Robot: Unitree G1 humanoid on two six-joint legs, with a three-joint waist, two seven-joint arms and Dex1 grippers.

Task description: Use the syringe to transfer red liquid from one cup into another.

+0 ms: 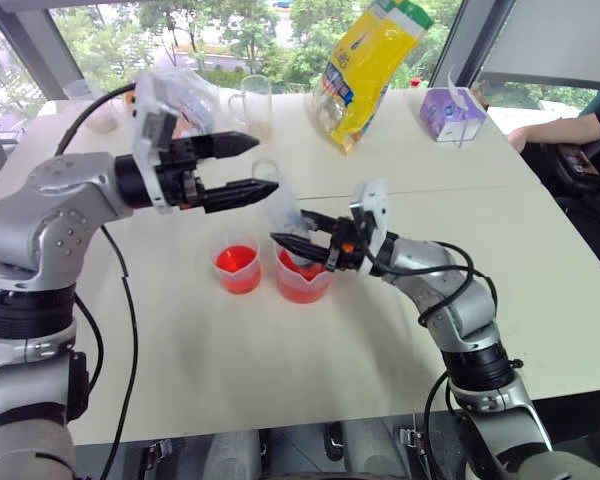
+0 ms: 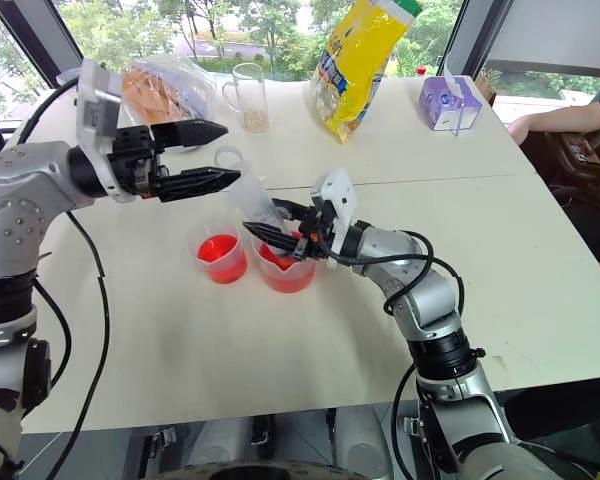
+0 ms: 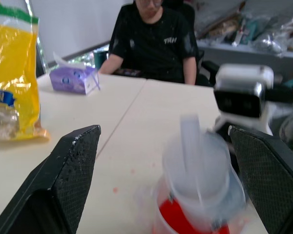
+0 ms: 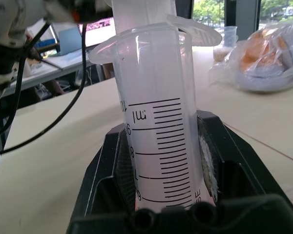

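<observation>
Two cups are sitting side by side on the table (image 1: 280, 400) in the middle of the frame: the smaller cup (image 1: 238, 268) on the left, the spouted cup (image 1: 302, 280) on the right, just beside it. The syringe (image 1: 285, 212) is standing over the spouted cup. A snack bag (image 1: 368, 65), a tissue box (image 1: 450, 115) and a glass mug (image 1: 253, 103) are sitting behind them, along the top.

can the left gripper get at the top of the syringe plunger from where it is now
Probably yes: the left gripper is open right beside the plunger, nothing between them. The right gripper holds the syringe lower down.

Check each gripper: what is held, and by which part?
Right gripper clamps the syringe around its barrel, above the spouted cup. Left gripper is open, holding nothing.
</observation>
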